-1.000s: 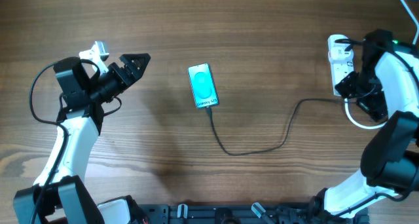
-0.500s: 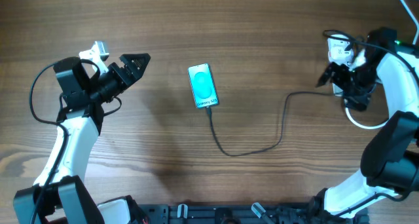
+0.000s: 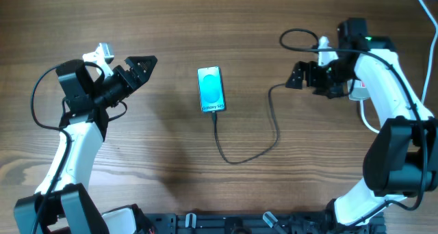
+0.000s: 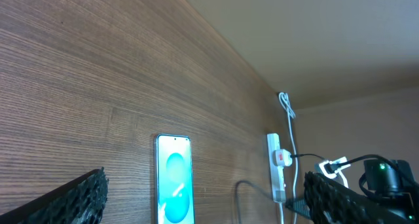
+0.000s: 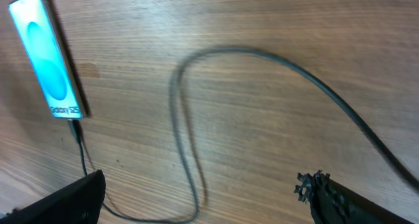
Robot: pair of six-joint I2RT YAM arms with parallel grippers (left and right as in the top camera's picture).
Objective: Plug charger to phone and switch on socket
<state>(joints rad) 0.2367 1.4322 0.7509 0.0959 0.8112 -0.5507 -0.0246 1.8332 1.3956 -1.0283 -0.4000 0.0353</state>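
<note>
The phone [image 3: 211, 89] lies face up in the middle of the bench [image 3: 205, 15], a little nearer the far edge, its white end toward the near edge. The charger [image 5: 340, 108] meets that white end with its small connector. Its thin black cable sags toward the near edge, loops back up and runs right, under the right pincer [image 3: 295, 76].

That pincer hangs above the cable right of centre with its fingers spread wide and nothing between them. The left pincer [image 3: 145, 68] is also spread wide and empty, poised over the left part of the bench and pointing toward the phone.

The socket [image 4: 273, 181] lies along the right edge. From overhead the right arm hides most of it, and a white plug [image 4: 283, 160] with a red mark sits on it. A thick white cable [image 3: 417, 1] trails off at the far right corner.

Bare wood lies open between the left pincer and the phone, and along the whole far edge. On the right, the cable loop crosses the stretch between phone and socket, and the right arm stands over the strip itself.
</note>
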